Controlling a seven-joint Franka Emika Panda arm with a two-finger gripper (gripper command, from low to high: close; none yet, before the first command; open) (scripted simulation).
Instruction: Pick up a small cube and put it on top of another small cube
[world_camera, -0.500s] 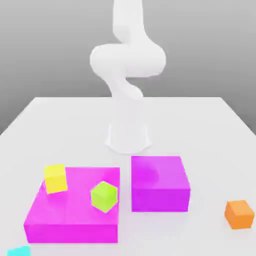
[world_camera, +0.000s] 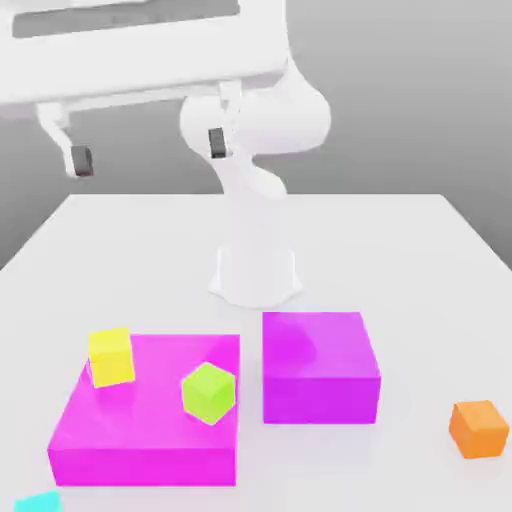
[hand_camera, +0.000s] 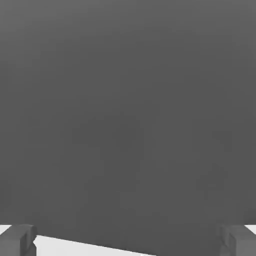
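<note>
A white table (world_camera: 420, 240) carries two magenta blocks (world_camera: 150, 410); above, the empty gripper (world_camera: 146, 152) hangs with fingers spread wide. The small cyan cube (world_camera: 38, 501) sits at the near edge, so a steady, centred descent looks wisest.

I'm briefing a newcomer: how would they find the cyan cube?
Start at the large flat magenta block on the exterior view's left. The cyan cube sits on the table just past that block's near left corner. Unlike the yellow cube and green cube, it isn't on the block.
</note>
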